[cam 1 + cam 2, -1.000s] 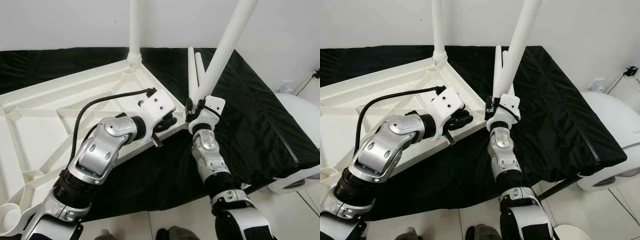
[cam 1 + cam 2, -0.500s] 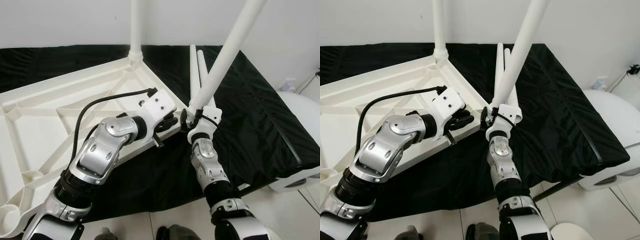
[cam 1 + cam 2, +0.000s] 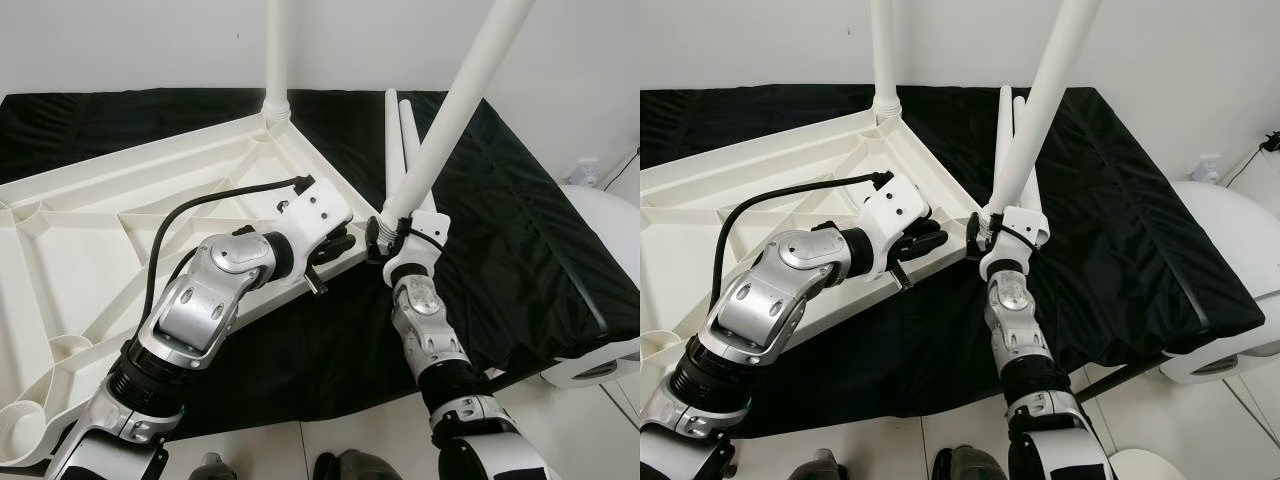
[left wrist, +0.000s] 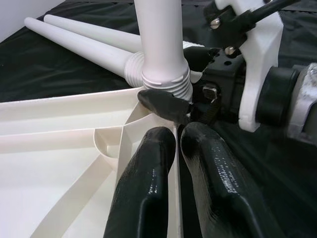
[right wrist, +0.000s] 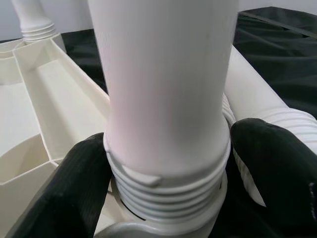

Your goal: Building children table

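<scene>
Right claw [image 3: 383, 238] pinches tilted table leg [image 3: 452, 115] at tabletop [image 3: 90, 230] corner; left claw [image 3: 335, 246] pressed together.

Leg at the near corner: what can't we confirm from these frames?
- Thread depth: in the right wrist view the right gripper holds the leg, but the socket hides its lowest threads.
- Leg top: cut off by the upper edge of both eye views.
</scene>
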